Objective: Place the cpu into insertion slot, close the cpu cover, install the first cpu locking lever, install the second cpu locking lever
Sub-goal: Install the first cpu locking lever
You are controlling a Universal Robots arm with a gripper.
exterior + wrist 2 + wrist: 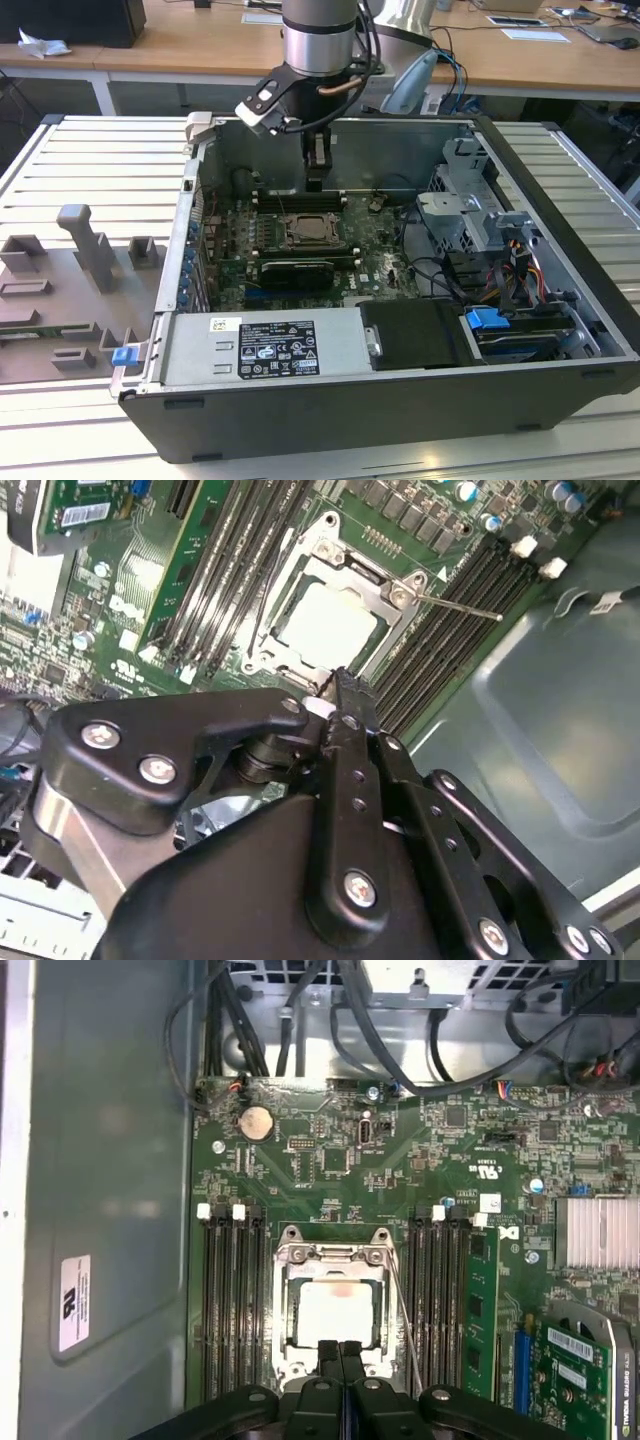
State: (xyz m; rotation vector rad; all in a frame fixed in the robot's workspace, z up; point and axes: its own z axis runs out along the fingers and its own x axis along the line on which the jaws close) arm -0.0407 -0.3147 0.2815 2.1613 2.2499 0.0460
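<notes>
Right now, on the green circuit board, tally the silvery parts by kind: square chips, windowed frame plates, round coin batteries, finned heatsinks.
Pale silvery square cpu chip: 1
Silvery windowed cpu cover frame: 1
Round silver coin battery: 1
Finned silver heatsink: 1
Total: 4
</notes>
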